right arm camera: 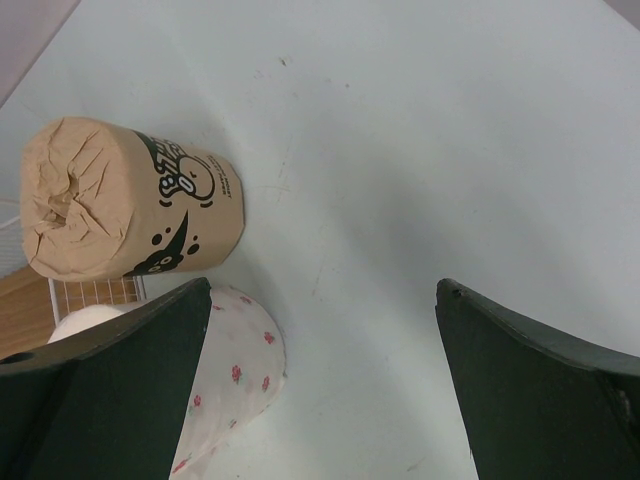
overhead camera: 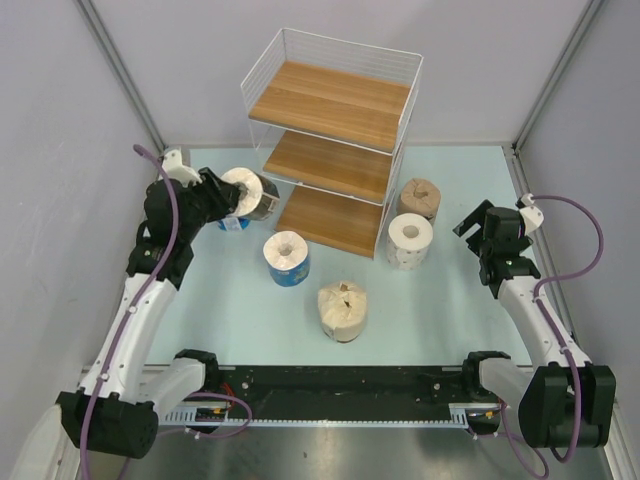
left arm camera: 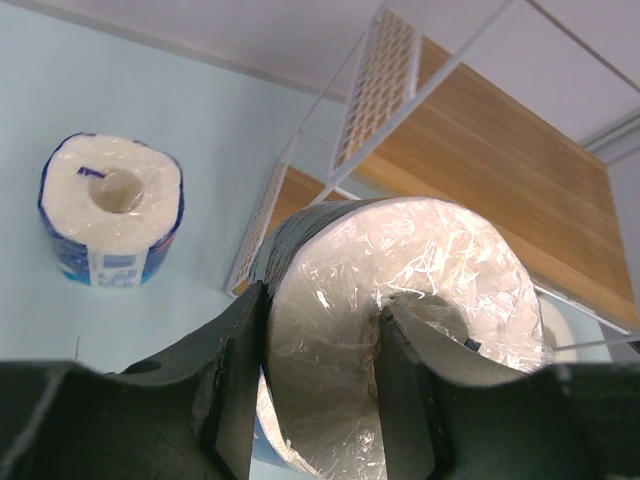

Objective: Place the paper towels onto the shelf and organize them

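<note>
My left gripper (overhead camera: 232, 200) is shut on the dark-wrapped roll (overhead camera: 250, 192), one finger in its core (left arm camera: 400, 390), and holds it lifted just left of the shelf (overhead camera: 330, 100). The roll fills the lower middle of the left wrist view (left arm camera: 400, 280). A blue-wrapped roll (left arm camera: 110, 210) stands on the table beneath it (overhead camera: 234, 223). The second blue roll (overhead camera: 287, 258) and the cream roll (overhead camera: 342, 310) stand in front of the shelf. The tan-brown roll (overhead camera: 418, 198) and white dotted roll (overhead camera: 410, 240) stand at its right. My right gripper (overhead camera: 478, 228) is open and empty right of them; both show in its view, tan-brown (right arm camera: 120, 200), dotted (right arm camera: 235, 360).
The shelf's three wooden boards step down toward me, the lowest (overhead camera: 330, 220) near the table. Grey walls and metal posts (overhead camera: 120, 70) enclose the table. A black rail (overhead camera: 340, 380) runs along the near edge between the arm bases.
</note>
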Robot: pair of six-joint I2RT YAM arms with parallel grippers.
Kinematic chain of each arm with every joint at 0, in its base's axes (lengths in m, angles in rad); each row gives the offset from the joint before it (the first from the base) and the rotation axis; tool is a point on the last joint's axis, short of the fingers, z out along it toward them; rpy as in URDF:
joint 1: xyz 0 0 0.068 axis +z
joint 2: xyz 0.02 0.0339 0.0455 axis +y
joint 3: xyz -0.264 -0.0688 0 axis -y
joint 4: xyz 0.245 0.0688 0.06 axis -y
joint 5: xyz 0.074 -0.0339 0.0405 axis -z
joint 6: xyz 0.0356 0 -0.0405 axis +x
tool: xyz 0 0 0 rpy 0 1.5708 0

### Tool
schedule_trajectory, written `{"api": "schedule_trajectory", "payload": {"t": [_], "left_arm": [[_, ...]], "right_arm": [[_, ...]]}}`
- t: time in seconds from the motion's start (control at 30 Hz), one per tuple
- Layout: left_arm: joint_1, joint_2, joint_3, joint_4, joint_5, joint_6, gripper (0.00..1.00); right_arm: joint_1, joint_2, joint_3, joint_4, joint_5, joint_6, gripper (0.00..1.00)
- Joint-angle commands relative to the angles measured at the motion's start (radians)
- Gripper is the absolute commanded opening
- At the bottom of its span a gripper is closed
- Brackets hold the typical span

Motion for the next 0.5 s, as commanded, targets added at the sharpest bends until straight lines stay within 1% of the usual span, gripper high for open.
{"api": "schedule_trajectory", "payload": {"t": [0.0, 0.17, 0.23, 0.47], "left_arm": [[0.007, -0.041, 0.089, 0.062, 0.115, 0.031, 0.44], [0.007, -0.033, 0.148, 0.078, 0.161, 0.019, 0.39], [0.007, -0.028, 0.161, 0.092, 0.184, 0.010, 0.34], [0.002, 0.016, 0.188, 0.184, 0.218, -0.036, 0.34]], "right_arm": [[-0.005, -0.029, 0.032, -0.018, 0.029, 0.001, 1.00], [-0.005, -0.023, 0.032, -0.013, 0.028, 0.007, 1.00], [-0.005, -0.021, 0.032, -0.015, 0.026, 0.010, 1.00], [-0.005, -0.023, 0.032, -0.039, 0.034, 0.020, 1.00]]}}
